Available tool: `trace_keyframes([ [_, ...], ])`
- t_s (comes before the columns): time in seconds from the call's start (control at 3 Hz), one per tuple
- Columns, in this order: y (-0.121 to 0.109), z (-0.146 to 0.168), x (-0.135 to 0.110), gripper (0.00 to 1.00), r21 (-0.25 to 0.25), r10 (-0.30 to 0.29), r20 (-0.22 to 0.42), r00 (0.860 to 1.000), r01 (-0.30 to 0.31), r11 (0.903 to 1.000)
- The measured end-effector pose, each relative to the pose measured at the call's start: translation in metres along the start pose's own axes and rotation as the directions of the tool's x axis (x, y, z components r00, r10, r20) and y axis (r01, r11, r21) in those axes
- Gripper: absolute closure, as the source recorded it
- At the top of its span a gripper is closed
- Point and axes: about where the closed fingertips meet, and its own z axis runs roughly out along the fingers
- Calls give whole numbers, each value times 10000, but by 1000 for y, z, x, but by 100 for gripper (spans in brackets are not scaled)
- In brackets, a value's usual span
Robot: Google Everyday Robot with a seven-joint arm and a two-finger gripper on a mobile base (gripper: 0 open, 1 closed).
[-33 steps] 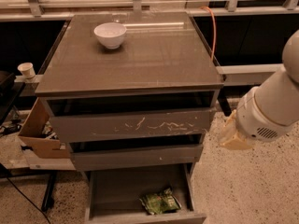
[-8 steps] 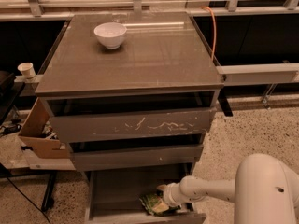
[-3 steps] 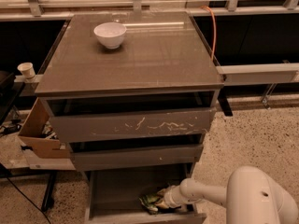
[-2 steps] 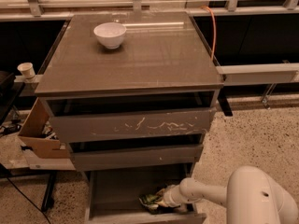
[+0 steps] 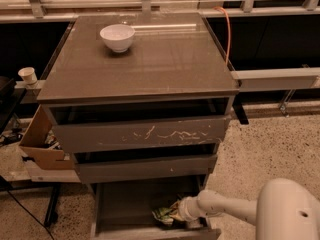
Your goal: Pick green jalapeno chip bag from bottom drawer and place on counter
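The green jalapeno chip bag (image 5: 163,214) lies crumpled in the open bottom drawer (image 5: 120,204), right of its middle. My gripper (image 5: 176,212) reaches into the drawer from the right, at the bag's right edge and touching it. The white arm (image 5: 280,209) runs from the lower right corner to it. The counter (image 5: 150,59) is the glossy grey-brown top of the cabinet, above the scratched upper drawer front.
A white bowl (image 5: 117,37) stands on the counter at the back left. An open cardboard box (image 5: 40,141) sits on the floor left of the cabinet. A paper cup (image 5: 28,75) is at the left. A grey rail (image 5: 275,76) sticks out to the right.
The arm came down from beside the cabinet into the bottom drawer and reached the bag. In the last second it has moved.
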Motion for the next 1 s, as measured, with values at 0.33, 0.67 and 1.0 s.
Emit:
trace_keyframes([
  [0.33, -8, -70, -30, 100, 518, -497, 69, 9987, 492, 9974],
  [0.67, -32, -102, -50, 100, 946, -967, -92, 9953, 971, 9908],
  [1.0, -32, -102, -51, 100, 938, -971, -90, 9952, 975, 9908],
])
